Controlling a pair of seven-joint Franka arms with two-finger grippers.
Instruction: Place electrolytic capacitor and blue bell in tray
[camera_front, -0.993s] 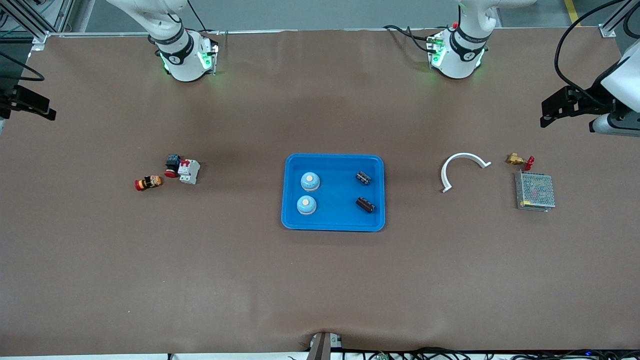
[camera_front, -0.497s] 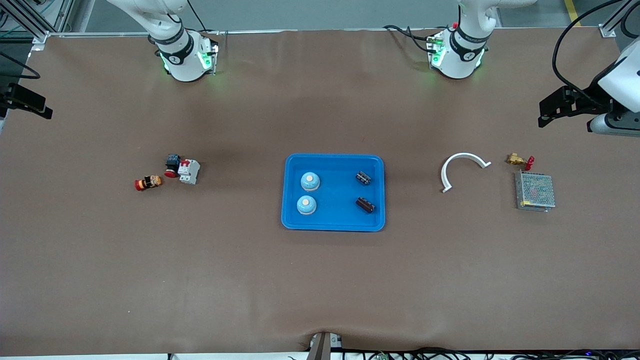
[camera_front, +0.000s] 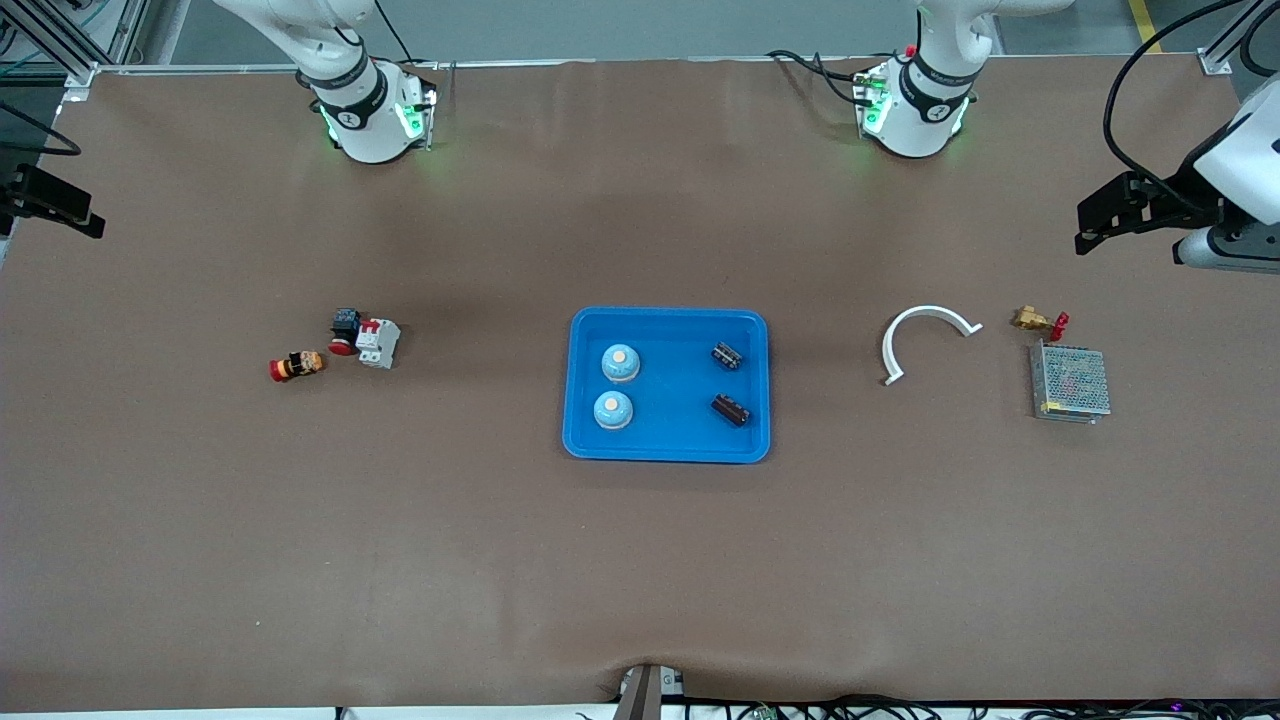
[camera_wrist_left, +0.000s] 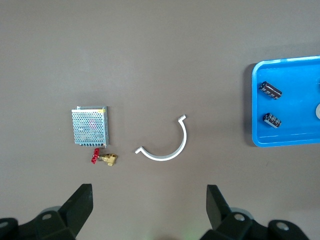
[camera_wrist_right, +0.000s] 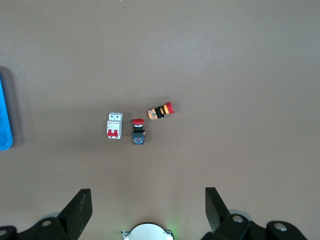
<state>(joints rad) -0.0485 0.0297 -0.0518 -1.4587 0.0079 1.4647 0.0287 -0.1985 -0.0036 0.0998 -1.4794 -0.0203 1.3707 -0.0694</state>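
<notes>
Front view: tray loaded, both blue bells and both electrolytic capacitors inside.
Left gripper and right gripper spread wide, empty, parked high over opposite table ends, apparently done.

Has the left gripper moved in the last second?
No. The left gripper has stayed still, parked high near the metal box end of the table.
</notes>
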